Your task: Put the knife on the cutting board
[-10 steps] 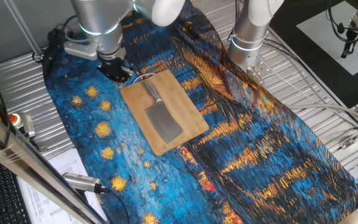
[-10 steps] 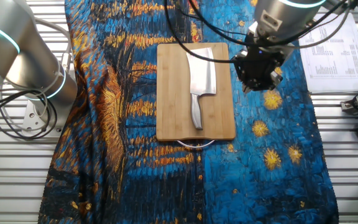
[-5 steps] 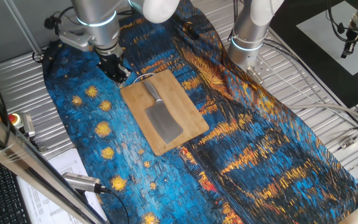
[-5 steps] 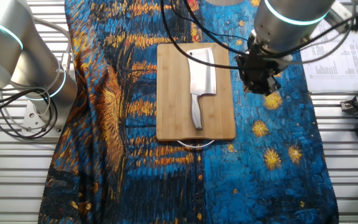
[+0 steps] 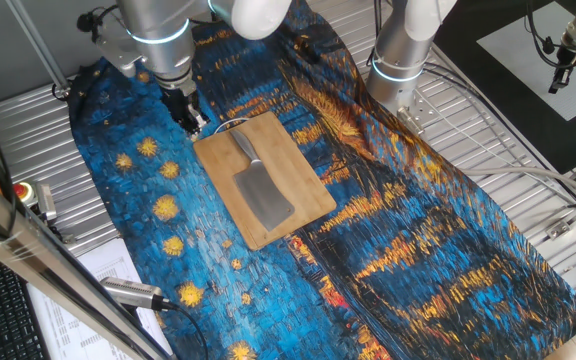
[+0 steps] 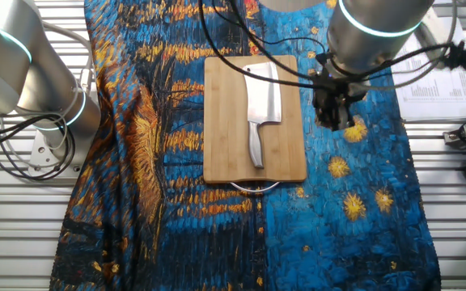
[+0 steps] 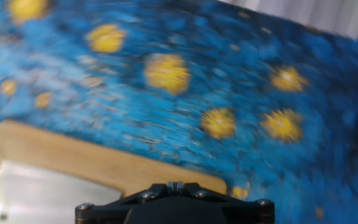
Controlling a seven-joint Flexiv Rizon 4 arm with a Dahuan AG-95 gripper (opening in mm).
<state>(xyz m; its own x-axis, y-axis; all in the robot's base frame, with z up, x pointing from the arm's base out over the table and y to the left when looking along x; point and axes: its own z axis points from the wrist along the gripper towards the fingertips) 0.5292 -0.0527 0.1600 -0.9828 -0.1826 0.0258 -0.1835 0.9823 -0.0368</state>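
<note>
The knife (image 5: 264, 198), a grey metal cleaver, lies flat on the bamboo cutting board (image 5: 290, 160) with its handle toward the wire-loop end. In the other fixed view the knife (image 6: 262, 101) rests along the middle of the board (image 6: 221, 121). My gripper (image 5: 190, 115) hangs beside the board's loop-end corner, apart from the knife, and holds nothing. In the other fixed view the gripper (image 6: 334, 120) is just off the board's right edge. The blurred hand view shows the gripper (image 7: 174, 185) with fingers together, a board corner (image 7: 61, 155) and part of the blade (image 7: 36, 193).
A blue and orange starry cloth (image 5: 398, 250) covers the table. A second arm's base (image 5: 400, 60) stands at the back. A silver-and-black cylindrical tool (image 5: 133, 292) and papers (image 5: 103, 265) lie at the front left. A red button (image 5: 23, 190) sits at the left edge.
My hand has turned about its wrist and stayed in nearly the same place beside the board. The knife and the board have not moved.
</note>
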